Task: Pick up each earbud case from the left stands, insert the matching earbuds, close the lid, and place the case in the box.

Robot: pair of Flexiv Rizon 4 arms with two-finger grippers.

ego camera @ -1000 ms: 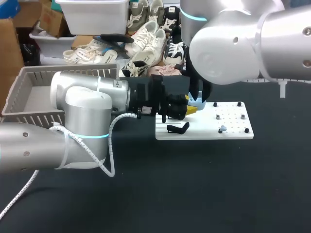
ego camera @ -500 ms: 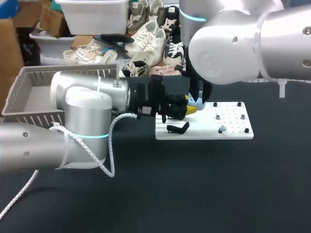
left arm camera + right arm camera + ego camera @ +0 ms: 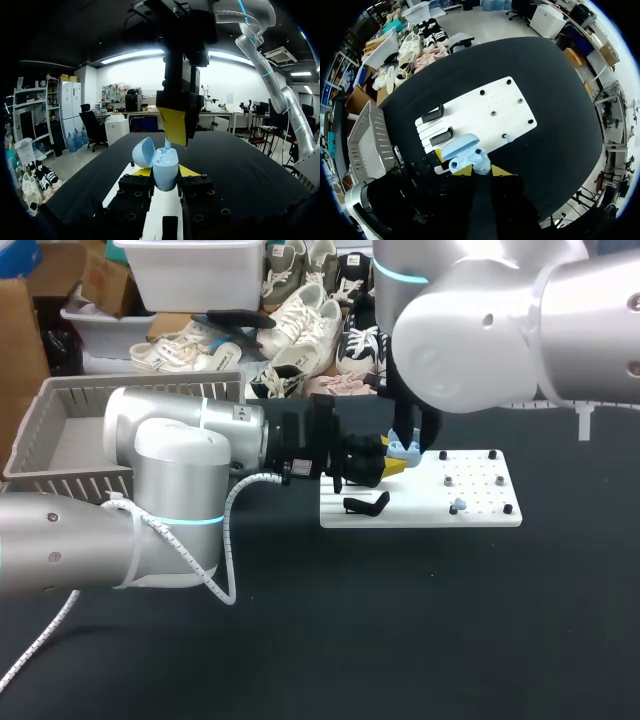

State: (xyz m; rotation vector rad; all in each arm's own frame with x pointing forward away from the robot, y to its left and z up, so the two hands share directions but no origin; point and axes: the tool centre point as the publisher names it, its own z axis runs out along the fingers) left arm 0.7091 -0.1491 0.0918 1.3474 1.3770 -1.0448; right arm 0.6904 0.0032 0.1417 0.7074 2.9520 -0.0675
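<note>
**Earbud meeting an open case held between two grippers**

Our left gripper [image 3: 165,171] is clenched on a pale blue earbud case [image 3: 164,165], held upright between its fingers with the lid [image 3: 142,152] tipped open to one side. Directly above it, our right gripper [image 3: 174,125] appears pinched on an earbud [image 3: 167,144] whose lower end meets the case's mouth.

We judge misalignment the main risk. Pressing down off-centre could jam the earbud, twist the case in the left fingers, or knock the lid. Letting go early could drop the earbud onto the white board [image 3: 480,505] below.

We cannot tell whether the earbud is seated or whether the case's other pocket is filled. In the head view our right arm hides much of the contact.
</note>
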